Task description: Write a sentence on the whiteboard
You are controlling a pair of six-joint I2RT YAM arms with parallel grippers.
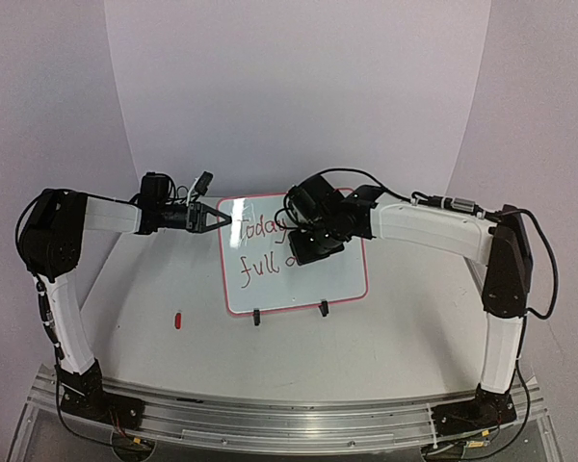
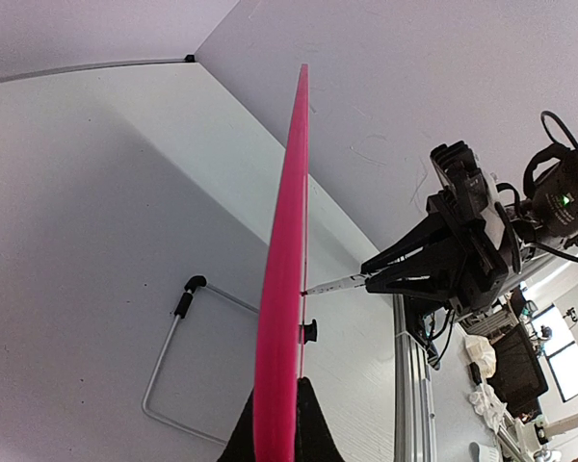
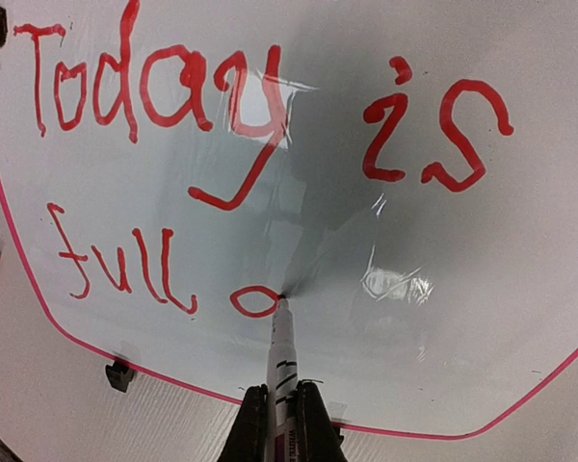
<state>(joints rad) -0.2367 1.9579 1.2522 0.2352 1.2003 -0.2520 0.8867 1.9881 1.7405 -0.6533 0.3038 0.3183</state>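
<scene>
The whiteboard [image 1: 299, 287] stands upright on the table, its thin pink frame seen edge-on in the left wrist view [image 2: 285, 289]. My left gripper [image 1: 214, 219] is shut on the board's left edge, its fingers [image 2: 313, 433] clamped on the frame. My right gripper [image 3: 281, 423] is shut on a white marker [image 3: 282, 351], whose tip touches the board [image 3: 482, 279] at the right side of a small "o". The sentence [image 3: 164, 91] in red reads "Today is" on the upper line and "full o" [image 3: 125, 269] below. From above, the right gripper [image 1: 313, 246] hides the right part of the writing.
A small red cap [image 1: 177, 320] lies on the table left of the board. Two black clip feet [image 1: 256, 317] hold the board's lower edge. A wire stand [image 2: 173, 346] lies behind the board. A metal rail [image 1: 289, 416] runs along the near edge.
</scene>
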